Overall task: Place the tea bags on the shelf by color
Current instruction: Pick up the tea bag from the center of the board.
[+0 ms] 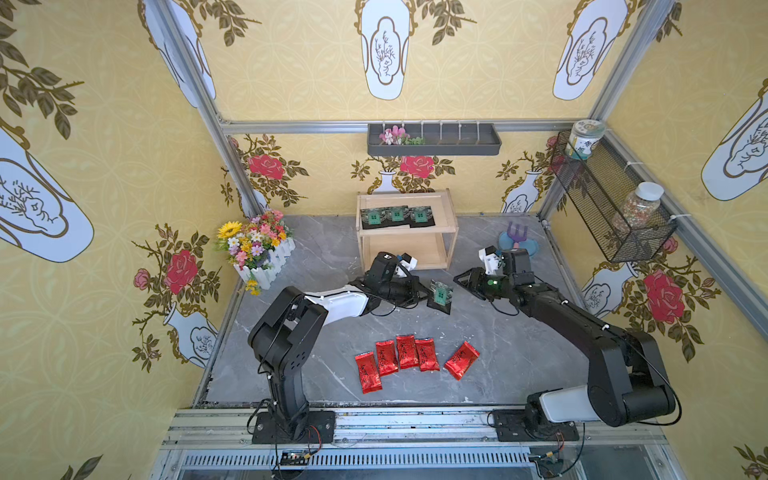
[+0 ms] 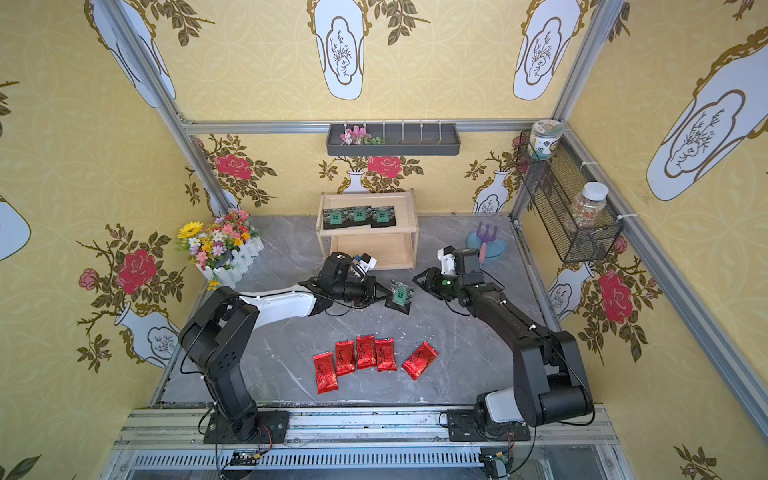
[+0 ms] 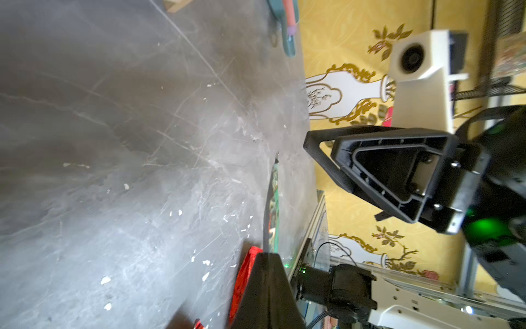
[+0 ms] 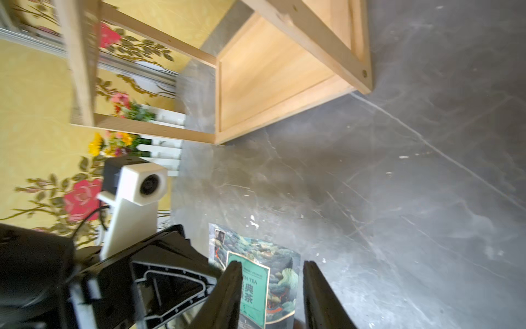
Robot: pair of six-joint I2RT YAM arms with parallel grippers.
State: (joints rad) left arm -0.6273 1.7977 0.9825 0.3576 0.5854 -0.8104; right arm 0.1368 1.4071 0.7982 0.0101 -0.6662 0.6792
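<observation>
Nearest, on the grey marble-look tabletop (image 1: 519, 353), five red tea bags (image 1: 406, 351) lie in a loose row. Mid-table, the left gripper (image 1: 428, 293) is clenched on a black tea bag (image 1: 441, 296), holding it tilted. The right gripper (image 1: 462, 282) faces it just beside, jaws parted and empty. Behind, the shelf (image 1: 452, 232) carries three black tea bags (image 1: 396, 216) on its top tier, backed by yellow floral wallpaper (image 1: 291, 83).

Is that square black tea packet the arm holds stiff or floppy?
Probably fairly stiff: the square black tea packet juts out nearly flat though the left gripper pinches only one edge. Likely light: the left wrist view shows it very thin.
</observation>
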